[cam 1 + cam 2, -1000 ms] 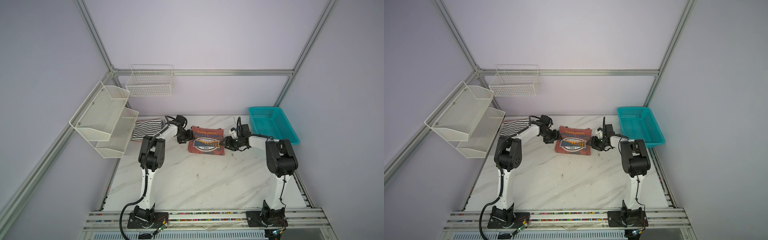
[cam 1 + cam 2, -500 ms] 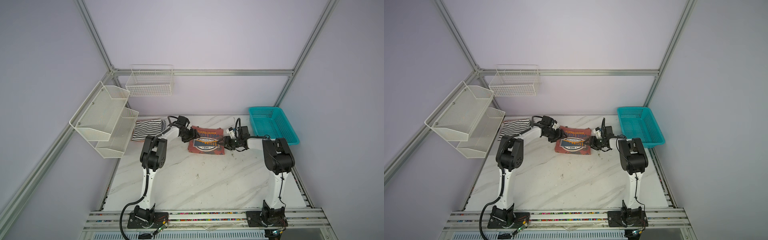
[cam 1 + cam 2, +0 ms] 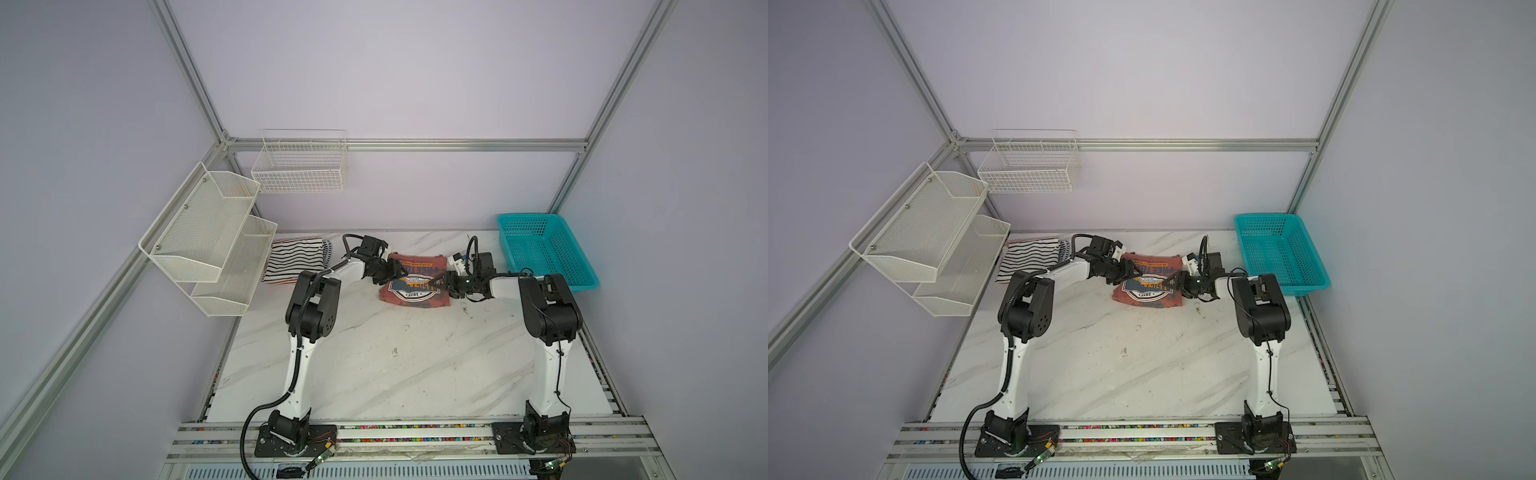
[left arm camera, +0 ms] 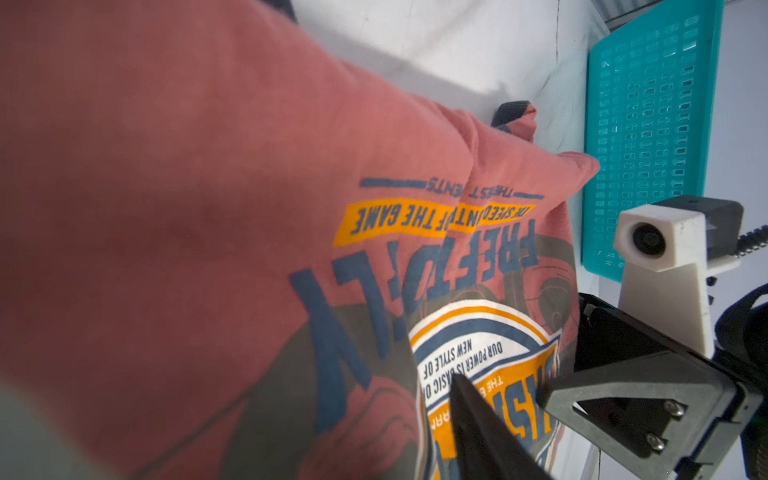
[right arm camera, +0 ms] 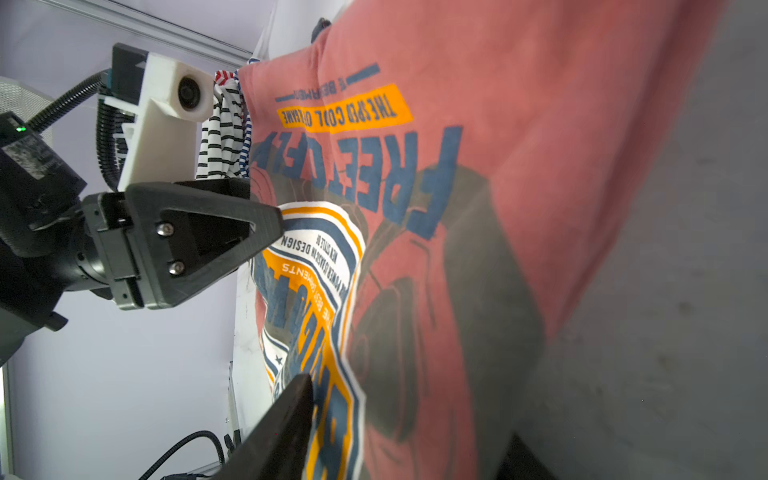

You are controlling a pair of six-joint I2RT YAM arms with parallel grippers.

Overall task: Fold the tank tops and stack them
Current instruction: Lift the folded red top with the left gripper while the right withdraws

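On the worktop [image 3: 395, 353], left end effector [image 3: 400, 272] and right end effector [image 3: 437, 284], jaws spread, flank the red top [image 3: 415, 296], likely for stacking.

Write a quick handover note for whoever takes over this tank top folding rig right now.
Left hand: at the left edge of the red top, cloth between its fingers; grip unclear.
Right hand: at the right edge, likewise unclear.
Done: striped tops stacked at the back left of the table; red top looks folded, back centre.
To do: move the red top onto the stack.
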